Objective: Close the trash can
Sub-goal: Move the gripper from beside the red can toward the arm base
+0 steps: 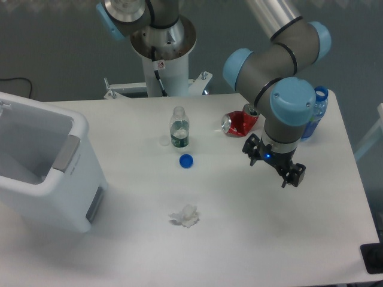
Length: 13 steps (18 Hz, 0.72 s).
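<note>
Fingers: spread apart, nothing held betw. them.
Gripper (274, 165): hung over bare table (251, 239), right of centre.
Nearby: crushed red can (239, 123) just behind; blue bottle (313, 112) beside arm.
Mid-table: clear bottle (179, 127) upright, uncapped; blue cap (186, 161) in front; crumpled tissue (185, 216) nearer the camera.
Trash can (45, 168): far left edge, seen open.

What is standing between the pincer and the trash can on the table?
The clear bottle and blue cap stand roughly between the pincer and the open trash can; the crumpled tissue lies nearer the front. The cap and tissue are low.
</note>
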### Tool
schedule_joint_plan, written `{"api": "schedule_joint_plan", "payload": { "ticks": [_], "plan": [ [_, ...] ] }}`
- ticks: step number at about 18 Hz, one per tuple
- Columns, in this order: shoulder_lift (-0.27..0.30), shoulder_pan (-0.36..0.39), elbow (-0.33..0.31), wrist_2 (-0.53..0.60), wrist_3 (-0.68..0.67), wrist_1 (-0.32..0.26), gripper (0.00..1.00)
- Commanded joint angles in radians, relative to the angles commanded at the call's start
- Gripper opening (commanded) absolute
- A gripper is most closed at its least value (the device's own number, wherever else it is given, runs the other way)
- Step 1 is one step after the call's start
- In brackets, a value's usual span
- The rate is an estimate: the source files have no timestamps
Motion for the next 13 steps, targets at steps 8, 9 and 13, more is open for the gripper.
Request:
{"api": "schedule_joint_plan", "payload": {
  "ticks": [8, 9, 13],
  "plan": [
    [0.011, -0.008, 0.02, -0.008, -0.024, 0.003, 1.0],
    [0.009, -0.008, 0.026, -0.008, -0.044, 0.011, 1.0],
    [0.047, -0.023, 0.025, 0.05, -0.06, 0.009, 1.0]
  ]
}}
